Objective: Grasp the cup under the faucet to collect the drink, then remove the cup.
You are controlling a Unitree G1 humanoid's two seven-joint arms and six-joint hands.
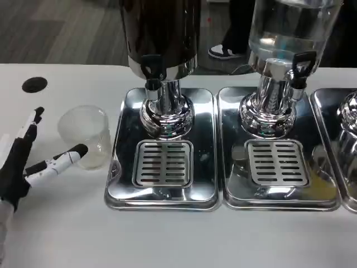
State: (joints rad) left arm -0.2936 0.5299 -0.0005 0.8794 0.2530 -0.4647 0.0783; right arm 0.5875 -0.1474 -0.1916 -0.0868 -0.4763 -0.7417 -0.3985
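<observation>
A clear plastic cup (86, 135) stands upright on the white table, left of the left drip tray (163, 151). My left hand (30, 159) is just left of the cup, fingers spread; one fingertip (80, 151) lies at the cup's lower left side, close to it or touching. The hand holds nothing. The dark drink dispenser's black faucet (152, 70) hangs above the slotted grate (163, 163), with nothing beneath it.
A second dispenser (287, 33) with clear liquid and its own faucet (299, 67) stands on a tray (276, 151) to the right. A third tray (343, 151) sits at the right edge. A black round hole (34, 84) marks the table's far left.
</observation>
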